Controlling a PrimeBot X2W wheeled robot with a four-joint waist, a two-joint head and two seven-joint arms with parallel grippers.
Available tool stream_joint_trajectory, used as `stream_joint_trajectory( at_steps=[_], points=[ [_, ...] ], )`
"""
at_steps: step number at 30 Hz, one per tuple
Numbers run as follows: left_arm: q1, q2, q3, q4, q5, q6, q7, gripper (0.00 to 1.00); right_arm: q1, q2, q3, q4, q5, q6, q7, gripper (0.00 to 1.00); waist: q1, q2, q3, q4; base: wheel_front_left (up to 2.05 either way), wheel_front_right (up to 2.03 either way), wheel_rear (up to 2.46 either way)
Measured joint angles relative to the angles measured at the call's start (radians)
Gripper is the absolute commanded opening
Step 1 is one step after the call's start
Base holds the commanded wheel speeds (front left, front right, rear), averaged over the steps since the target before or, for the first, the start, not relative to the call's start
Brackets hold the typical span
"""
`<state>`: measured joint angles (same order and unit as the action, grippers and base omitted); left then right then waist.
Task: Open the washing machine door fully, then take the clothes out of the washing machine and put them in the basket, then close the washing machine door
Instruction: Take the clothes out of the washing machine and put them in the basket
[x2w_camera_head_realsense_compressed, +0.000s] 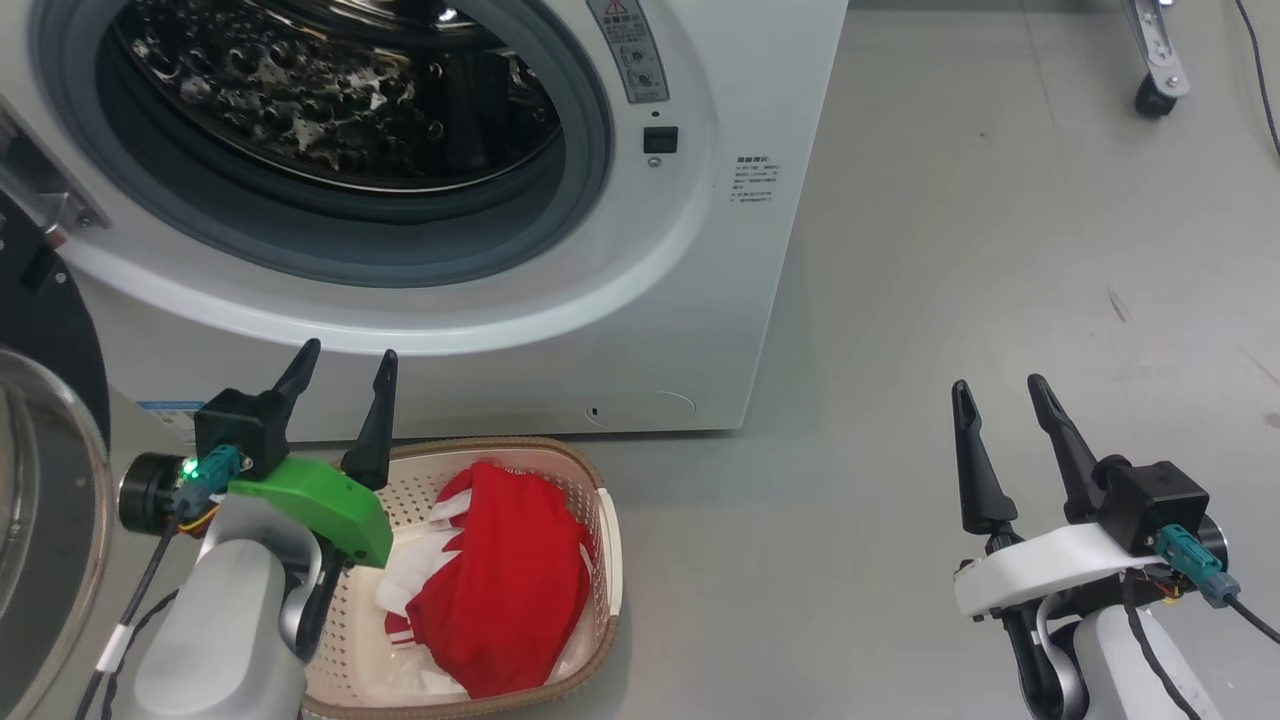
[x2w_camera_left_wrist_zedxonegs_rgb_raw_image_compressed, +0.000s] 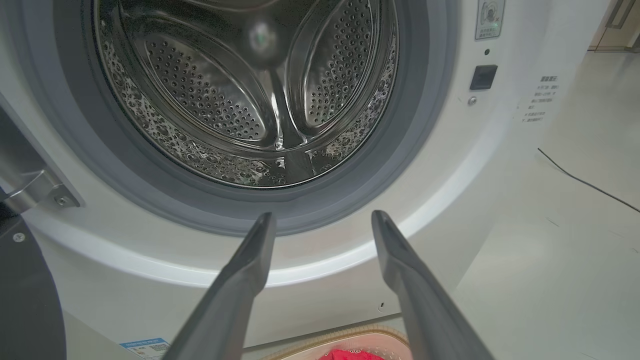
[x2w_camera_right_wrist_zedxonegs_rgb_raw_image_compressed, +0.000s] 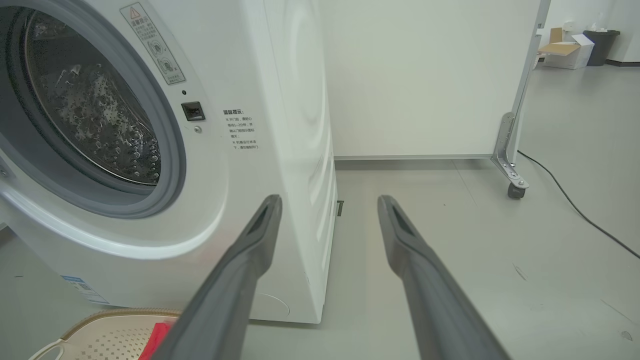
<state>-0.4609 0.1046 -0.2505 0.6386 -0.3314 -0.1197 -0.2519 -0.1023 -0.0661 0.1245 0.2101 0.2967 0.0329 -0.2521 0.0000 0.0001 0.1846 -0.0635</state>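
Note:
The white washing machine (x2w_camera_head_realsense_compressed: 700, 300) stands with its round mouth uncovered, and its steel drum (x2w_camera_left_wrist_zedxonegs_rgb_raw_image_compressed: 250, 100) shows no fabric inside. Its black door (x2w_camera_head_realsense_compressed: 40, 450) with the glass bowl hangs swung out at the far left. Red clothes (x2w_camera_head_realsense_compressed: 495, 580) with white trim lie in the cream basket (x2w_camera_head_realsense_compressed: 600, 540) on the floor in front of the machine. My left gripper (x2w_camera_head_realsense_compressed: 345, 365) hovers open over the basket's back left corner, fingers pointing at the mouth's lower rim. Out to the right, my right gripper (x2w_camera_head_realsense_compressed: 998, 388) hangs open above bare floor, holding nothing.
A white panel on a castor leg (x2w_camera_right_wrist_zedxonegs_rgb_raw_image_compressed: 510, 175) stands behind and to the right of the machine. A black cable (x2w_camera_right_wrist_zedxonegs_rgb_raw_image_compressed: 575, 210) runs across the grey floor there. Boxes and a bin (x2w_camera_right_wrist_zedxonegs_rgb_raw_image_compressed: 575, 47) sit far back.

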Motion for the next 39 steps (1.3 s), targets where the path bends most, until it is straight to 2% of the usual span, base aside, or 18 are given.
stream_joint_trajectory(
  at_steps=[7,15,26,39],
  points=[
    [0.090,-0.007,0.052,-0.067,-0.015,0.001,0.000,1.00,0.035,0.000,-0.001,0.000,0.000,0.002,0.000,1.00,0.0000,0.0000,-0.057,0.050,0.00,0.00,0.00],
    [0.180,-0.017,0.118,-0.169,-0.021,0.027,0.000,1.00,0.062,0.000,0.007,-0.012,0.000,0.019,0.000,1.00,0.0000,0.0000,-0.096,0.086,0.00,0.00,0.00],
    [0.247,-0.026,0.130,-0.260,-0.027,0.026,0.000,1.00,0.069,0.001,0.006,-0.044,-0.003,0.027,0.000,1.00,0.0000,0.0000,-0.098,0.102,0.00,0.00,0.00],
    [0.282,-0.032,0.146,-0.301,-0.027,0.026,0.000,1.00,0.071,0.002,0.001,-0.053,-0.005,0.027,0.000,1.00,0.0000,0.0000,-0.092,0.105,0.00,0.00,0.00]
  ],
)
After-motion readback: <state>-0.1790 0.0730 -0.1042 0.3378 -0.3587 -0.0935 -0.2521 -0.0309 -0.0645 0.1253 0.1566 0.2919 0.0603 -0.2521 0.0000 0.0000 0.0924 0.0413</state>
